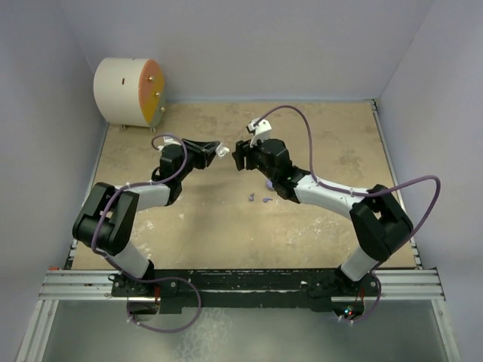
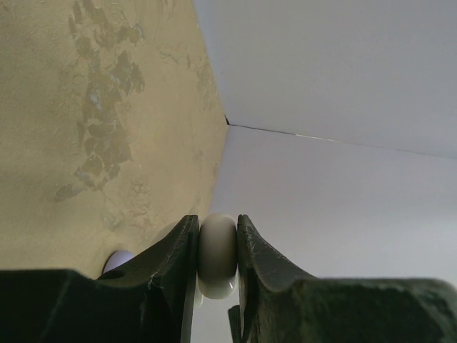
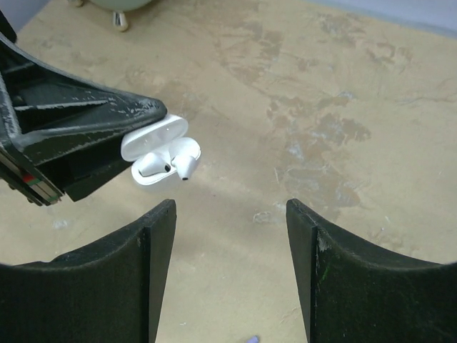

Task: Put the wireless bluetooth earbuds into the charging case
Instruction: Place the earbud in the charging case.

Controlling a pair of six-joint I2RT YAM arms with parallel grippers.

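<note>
The left gripper (image 1: 216,148) is clamped on the charging case (image 3: 153,139), pinching the white shell by its flat sides and holding it off the table (image 1: 332,151) with its lid hinged open toward the other arm. Two white earbuds lie in the mouth of the case. They look tilted and proud of the sockets, though I cannot tell whether they are fully seated. The right gripper (image 3: 230,214) hangs just in front of the case with its jaws wide apart and nothing between them.

Two more lilac earbuds (image 1: 251,197) (image 1: 266,200) lie on the table, nearer the arm bases than the case and beside the right forearm.

The step in hand seems to be seating buds in a case held in mid-air, so the left arm should act purely as a vice, with no drift and no change of angle. Each bud in the case probably wants a gentle push straight down its socket with one fingertip rather than a pinch that could lever it out. Each loose bud should be gripped by its head with the stem free, lined up with its socket, and released only once it is down in it.
</note>
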